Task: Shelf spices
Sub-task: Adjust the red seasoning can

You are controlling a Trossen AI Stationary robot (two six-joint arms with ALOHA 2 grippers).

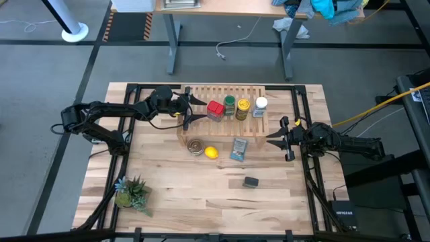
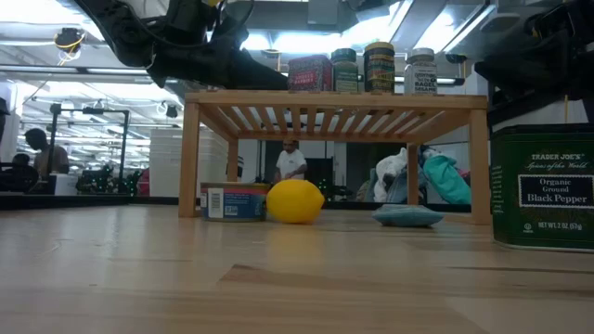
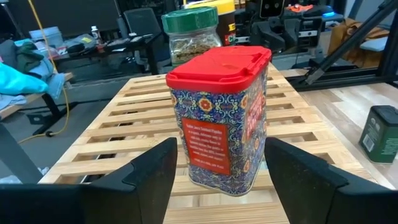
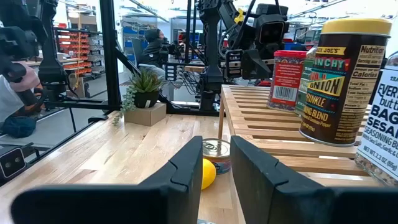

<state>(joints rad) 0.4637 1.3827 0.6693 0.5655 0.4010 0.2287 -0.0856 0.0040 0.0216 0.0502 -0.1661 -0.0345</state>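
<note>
The light-wood slatted shelf (image 1: 225, 121) stands on the far half of the table. On its top, in a row, stand the red tin (image 1: 215, 109), the green-lidded jar (image 1: 230, 104), the yellow-lidded jar (image 1: 243, 107) and the white-lidded jar (image 1: 261, 105), each on its base. The dark grey tin (image 1: 250, 182) stands on the tabletop near the right front, upright (image 2: 543, 190). My left gripper (image 1: 197, 109) hovers over the shelf's left part, open, its fingertips just short of the red tin (image 3: 217, 118), which is lined up between them. My right gripper (image 1: 275, 138) is open, right of the shelf.
In front of the shelf lie a silver round tin (image 1: 195, 146), a lemon (image 1: 211, 152) and a flat blue packet (image 1: 238, 148). A small potted plant (image 1: 131, 191) sits at the near left corner. Bare wood stretches across the table's near half.
</note>
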